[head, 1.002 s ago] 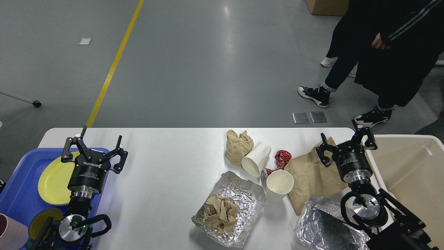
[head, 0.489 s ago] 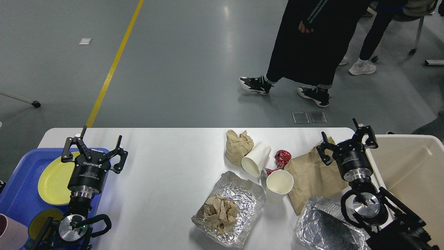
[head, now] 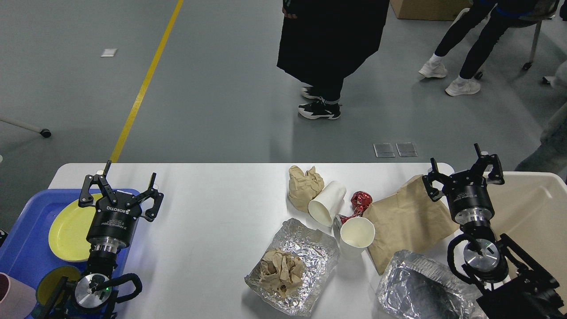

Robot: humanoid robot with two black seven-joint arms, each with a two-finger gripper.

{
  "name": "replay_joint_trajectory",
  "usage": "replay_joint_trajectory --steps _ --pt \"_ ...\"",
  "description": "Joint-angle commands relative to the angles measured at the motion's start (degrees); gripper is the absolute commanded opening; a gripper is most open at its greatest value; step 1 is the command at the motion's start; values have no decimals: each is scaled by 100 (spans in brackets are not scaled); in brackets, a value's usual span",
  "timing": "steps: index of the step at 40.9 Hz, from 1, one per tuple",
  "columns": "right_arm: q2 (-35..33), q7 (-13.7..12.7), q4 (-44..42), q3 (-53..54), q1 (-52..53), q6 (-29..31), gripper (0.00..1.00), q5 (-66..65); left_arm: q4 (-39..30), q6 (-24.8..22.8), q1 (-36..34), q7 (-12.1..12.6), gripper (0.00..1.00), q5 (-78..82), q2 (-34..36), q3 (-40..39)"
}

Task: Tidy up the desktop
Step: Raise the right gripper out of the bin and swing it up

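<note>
The white desktop [head: 208,212] holds litter at its right half: a crumpled brown paper ball [head: 303,186], a white paper cup on its side [head: 328,202], an upright white cup [head: 356,235], a red foil wrapper [head: 359,201], a flat brown paper bag [head: 407,223], a foil sheet [head: 305,252] with crumpled brown paper [head: 281,270] on it, and a foil tray [head: 421,288]. My left gripper [head: 119,188] is open and empty over the blue tray's right edge. My right gripper [head: 463,170] is open and empty at the table's right end, by the bag's far corner.
A blue tray [head: 26,239] at the left holds a yellow plate [head: 68,232], a yellow bowl and a pink cup [head: 11,299]. A beige bin [head: 531,212] stands at the right. People stand on the floor beyond the table.
My right gripper has moved right and a little farther away, off the brown bag toward the bin. The left arm has not moved. The person in black has walked left.
</note>
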Motion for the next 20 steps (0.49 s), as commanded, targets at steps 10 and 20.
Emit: replay_joint_trajectory --steps 10,20 --pt "-10 -27 50 -226 -181 57 100 -1 -1 1 1 2 96 0 0 0" --pt "-142 -133 41 -622 30 4 100 -19 -1 1 -8 2 96 0 0 0"
